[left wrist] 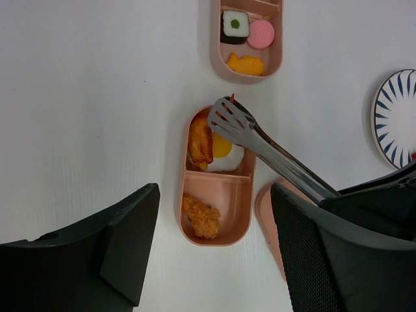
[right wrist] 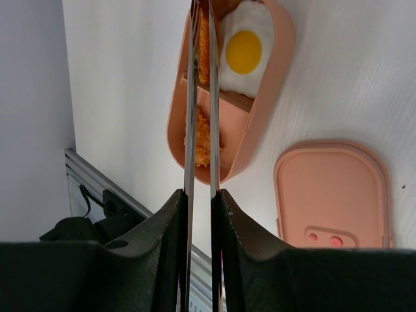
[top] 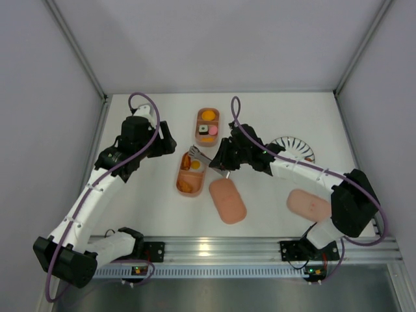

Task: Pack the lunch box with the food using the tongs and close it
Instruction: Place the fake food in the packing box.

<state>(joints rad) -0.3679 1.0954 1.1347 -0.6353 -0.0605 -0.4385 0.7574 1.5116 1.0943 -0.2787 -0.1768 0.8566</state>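
The tongs [left wrist: 260, 146], clamped in the right gripper [right wrist: 200, 198], lie left-right, tips pointing left over the fried egg [left wrist: 226, 155] in the near tray [left wrist: 227, 195]; the left gripper [top: 168, 143] gapes empty.

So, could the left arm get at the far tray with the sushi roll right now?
Probably yes: the left gripper is open beside the far tray with nothing lying between them, and the tongs are over the near tray.

Overhead view far above table [top: 149, 208], wrist views close, facing down, sharing egg tray [left wrist: 231, 195] and tongs [left wrist: 273, 155].
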